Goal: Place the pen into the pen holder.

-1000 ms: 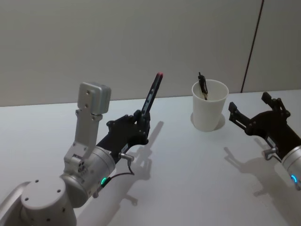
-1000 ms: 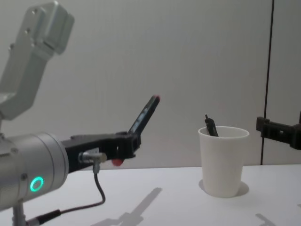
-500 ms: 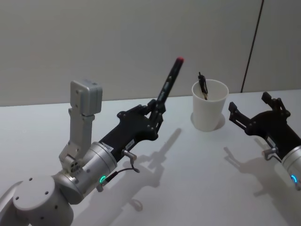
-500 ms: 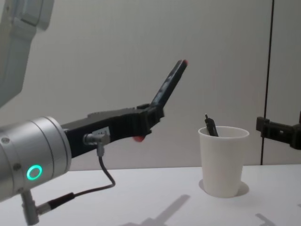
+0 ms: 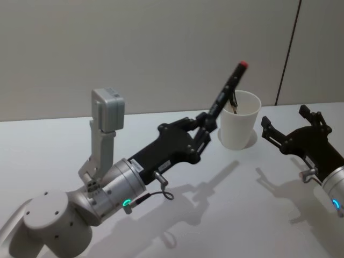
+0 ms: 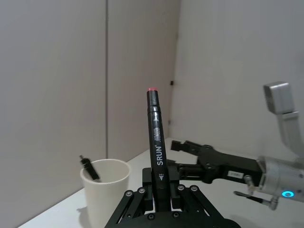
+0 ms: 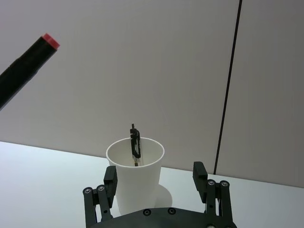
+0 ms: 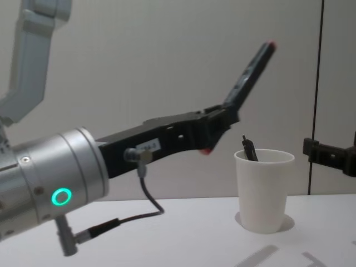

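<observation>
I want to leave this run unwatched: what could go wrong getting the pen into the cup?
1. The left gripper holds the pen tilted, just short of the paper cup; lowered so, it might catch the rim and tip the cup.
2. The dark pen leaning inside could block its way.
The right gripper is open, right of the cup.

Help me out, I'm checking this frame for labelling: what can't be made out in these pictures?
- The pen: right wrist view, cut off by the edge except its red end.
- Its lower end: head view, hidden inside the left gripper.
- The second pen: right wrist view, mostly hidden by the pen holder wall.
- The right gripper, parked beside the pen holder: chest view, mostly cut off by the right edge.
</observation>
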Tool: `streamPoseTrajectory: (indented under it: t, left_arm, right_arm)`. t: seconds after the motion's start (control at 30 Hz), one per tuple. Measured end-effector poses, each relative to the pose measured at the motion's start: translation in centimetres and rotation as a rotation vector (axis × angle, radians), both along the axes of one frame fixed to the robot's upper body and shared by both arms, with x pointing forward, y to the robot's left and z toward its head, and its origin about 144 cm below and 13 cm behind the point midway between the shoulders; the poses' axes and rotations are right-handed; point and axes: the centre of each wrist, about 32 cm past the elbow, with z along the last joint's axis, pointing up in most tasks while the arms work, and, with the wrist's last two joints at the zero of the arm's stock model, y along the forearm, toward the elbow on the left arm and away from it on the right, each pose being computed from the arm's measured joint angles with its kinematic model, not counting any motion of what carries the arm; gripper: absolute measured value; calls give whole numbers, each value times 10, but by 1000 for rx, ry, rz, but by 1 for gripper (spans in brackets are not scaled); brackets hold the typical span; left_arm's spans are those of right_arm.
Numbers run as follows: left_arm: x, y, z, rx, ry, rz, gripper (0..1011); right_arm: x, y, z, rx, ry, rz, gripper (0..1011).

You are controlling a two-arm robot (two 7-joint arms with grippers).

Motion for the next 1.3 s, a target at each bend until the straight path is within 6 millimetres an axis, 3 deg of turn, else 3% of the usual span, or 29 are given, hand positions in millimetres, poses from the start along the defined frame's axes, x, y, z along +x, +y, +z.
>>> streamPoseTrajectory:
  t: [0.57, 1.3]
  left_arm:
    - [19, -15, -2, -25, -32, -174, 191]
    - [21, -19, -6, -9, -32, -186, 191]
  right_arm:
    - [-2, -1, 4, 18, -2, 23, 1002]
    - [-32, -17, 37, 102, 14, 115, 1002]
